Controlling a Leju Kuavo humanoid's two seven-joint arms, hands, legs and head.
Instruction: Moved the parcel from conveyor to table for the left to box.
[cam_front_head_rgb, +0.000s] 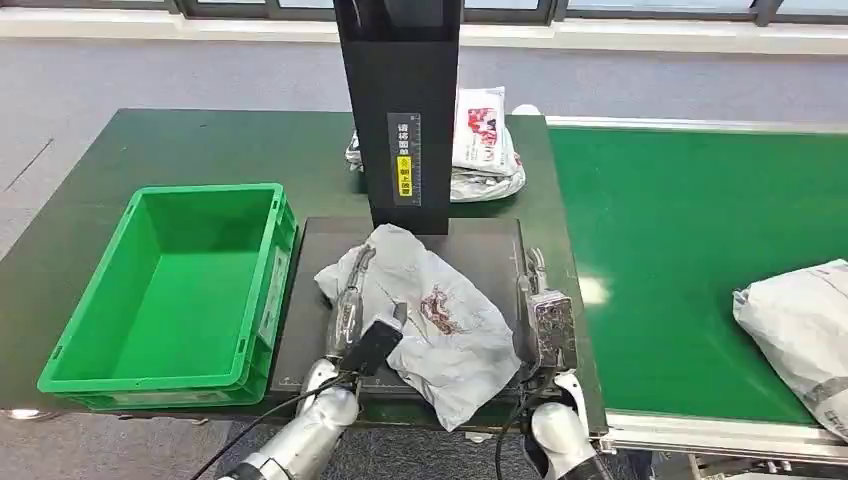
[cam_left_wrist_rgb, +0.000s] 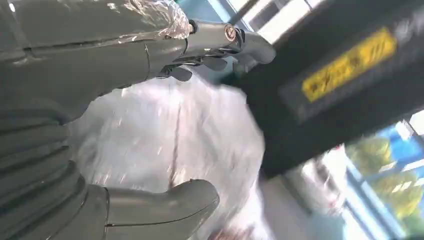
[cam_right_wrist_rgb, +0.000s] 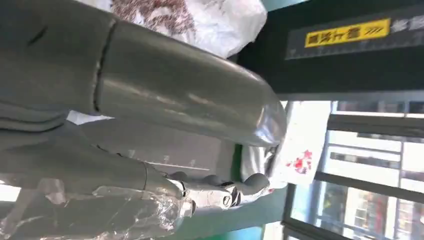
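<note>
A crumpled grey parcel (cam_front_head_rgb: 425, 315) with a dark red print is flanked by both robot hands on the desk (cam_front_head_rgb: 120, 160): the left robot hand (cam_front_head_rgb: 350, 300) rests on its edge, fingers extended; the right robot hand (cam_front_head_rgb: 540, 315) lies just beside it, fingers straight, holding nothing.

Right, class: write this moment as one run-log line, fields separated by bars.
grey parcel on black platform | left hand on parcel's left edge | right hand beside parcel, open | green crate empty | another parcel on conveyor
</note>
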